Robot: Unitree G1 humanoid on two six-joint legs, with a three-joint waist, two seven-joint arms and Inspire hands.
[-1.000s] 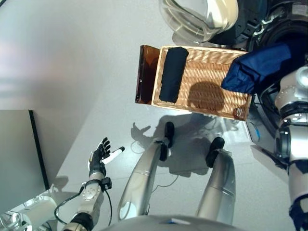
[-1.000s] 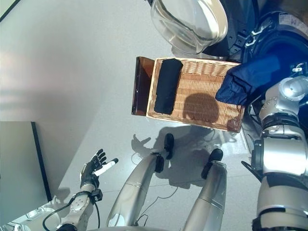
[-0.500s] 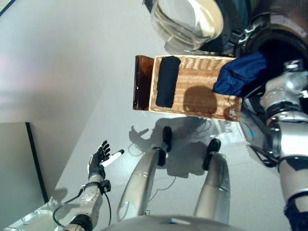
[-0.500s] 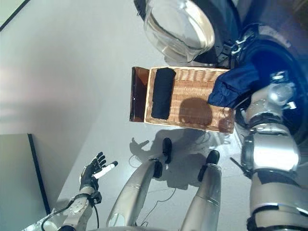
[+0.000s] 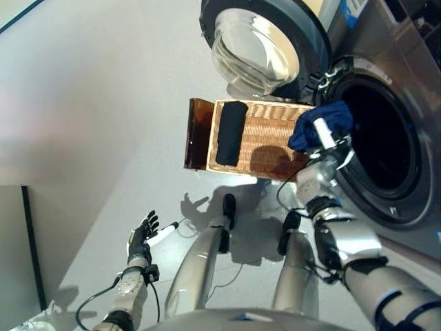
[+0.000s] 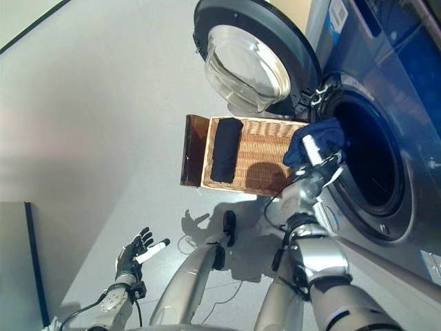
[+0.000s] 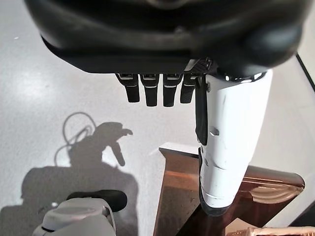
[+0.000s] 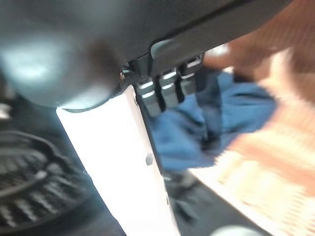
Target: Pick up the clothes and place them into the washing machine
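Now | right hand (image 5: 324,135) releases blue garment (image 5: 311,125) at washing machine (image 5: 386,131) drum mouth | dark folded cloth (image 5: 231,133) lies in wicker basket (image 5: 265,127) | left hand (image 5: 141,234) hangs spread, empty.

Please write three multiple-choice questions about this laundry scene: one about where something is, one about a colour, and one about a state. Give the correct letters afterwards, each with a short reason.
1. Where does the dark folded garment lie?
A. in the wicker basket
B. on the floor
C. inside the drum

2. What colour is the cloth at the right hand?
A. red
B. blue
C. white

3. How is the washing machine door?
A. closed
B. removed
C. swung open

Answers: 1 A, the garment rests at the basket's left end. 2 B, the bunched cloth is blue, at the rim of the drum opening. 3 C, the glass door stands open above the basket.

The left hand hangs open, away from all this.
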